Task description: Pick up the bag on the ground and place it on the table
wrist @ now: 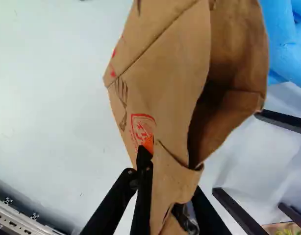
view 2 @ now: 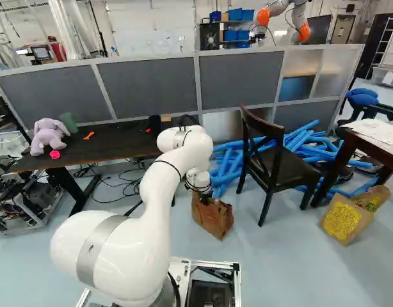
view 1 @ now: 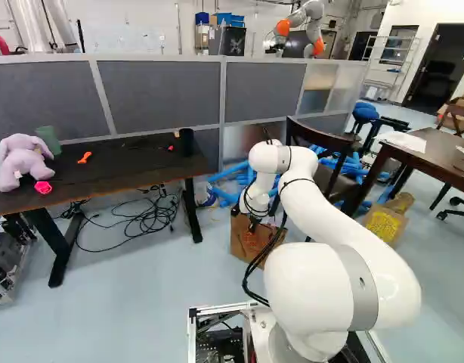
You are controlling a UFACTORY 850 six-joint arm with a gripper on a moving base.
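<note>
looks like the gripper [wrist: 163, 164] is pinching the paper bag [wrist: 165, 83] by its upper edge, so I'd say it's lift time. Bag's tilted, down low near the floor [view 1: 126, 302]. Next move: raise it above the dark table [view 1: 81, 175] at left, then swing over, gently so it doesn't rip

Two brown paper bags [view 2: 212, 219], two dark rectangular tables [view 1: 103, 170], one lilac plush toy [view 1: 22, 160].
</note>
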